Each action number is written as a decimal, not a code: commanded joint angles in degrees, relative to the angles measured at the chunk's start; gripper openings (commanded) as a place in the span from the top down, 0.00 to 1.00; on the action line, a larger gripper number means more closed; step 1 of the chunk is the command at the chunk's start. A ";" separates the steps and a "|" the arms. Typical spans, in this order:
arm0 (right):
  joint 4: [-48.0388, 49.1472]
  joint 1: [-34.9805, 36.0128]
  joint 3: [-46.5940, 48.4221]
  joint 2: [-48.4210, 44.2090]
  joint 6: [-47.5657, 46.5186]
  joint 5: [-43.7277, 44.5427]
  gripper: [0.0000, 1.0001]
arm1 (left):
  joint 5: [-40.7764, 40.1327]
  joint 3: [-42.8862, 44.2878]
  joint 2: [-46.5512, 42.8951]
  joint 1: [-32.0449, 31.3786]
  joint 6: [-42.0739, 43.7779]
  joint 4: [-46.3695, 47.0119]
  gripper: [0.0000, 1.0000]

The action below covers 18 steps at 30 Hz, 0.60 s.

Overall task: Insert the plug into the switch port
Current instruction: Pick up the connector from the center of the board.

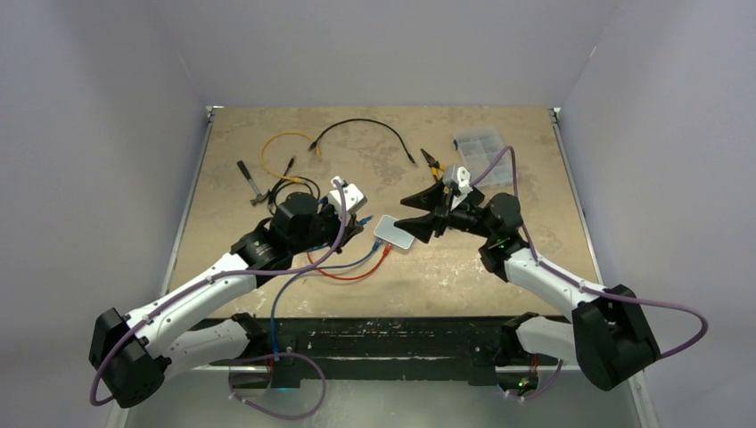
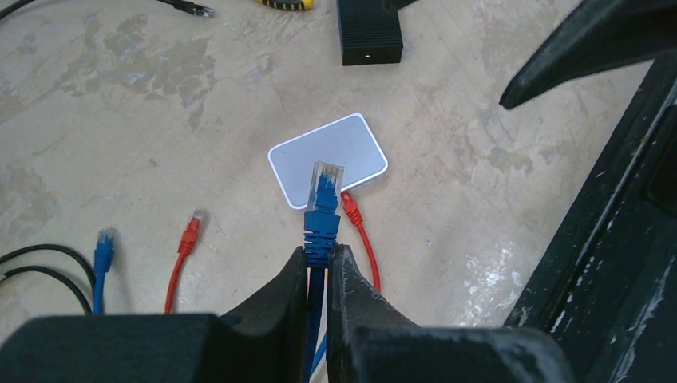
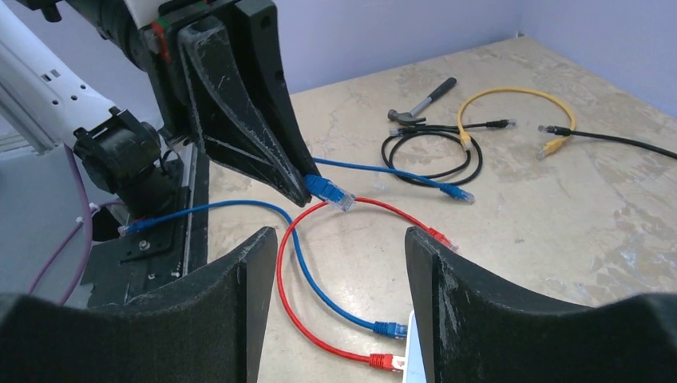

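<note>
The blue plug (image 2: pixel 325 187) sticks out past the tips of the left gripper (image 2: pixel 319 257), which is clenched on the blue cable (image 2: pixel 317 319) just behind the boot. The plug's clear tip hangs over the near edge of the white switch (image 2: pixel 339 140) (a small rounded box lying flat on the surface (image 2: pixel 120 120)). A red plug (image 2: pixel 350 206) meets that edge just beside it. The left arm reaches in toward the middle with its wrist tipped down. The right gripper (image 3: pixel 339 235) faces it at the switch, released, jaws wide apart.

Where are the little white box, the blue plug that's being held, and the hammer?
white box (image 2: pixel 334 142): left wrist view, on its flat top.
blue plug (image 2: pixel 323 211): left wrist view, on the blue boot behind the clear tip.
hammer (image 3: pixel 432 95): right wrist view, on the handle.
</note>
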 commanded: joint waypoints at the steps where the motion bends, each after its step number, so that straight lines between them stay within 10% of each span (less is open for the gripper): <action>1: 4.52 -0.23 -0.39 0.60 0.14 -1.77 0.37 | 3.60 3.03 0.55 1.21 -6.74 2.96 1.00; 18: -7.97 2.30 6.90 4.72 15.49 7.02 0.36 | -7.74 -4.15 -10.62 -2.85 13.79 4.57 1.00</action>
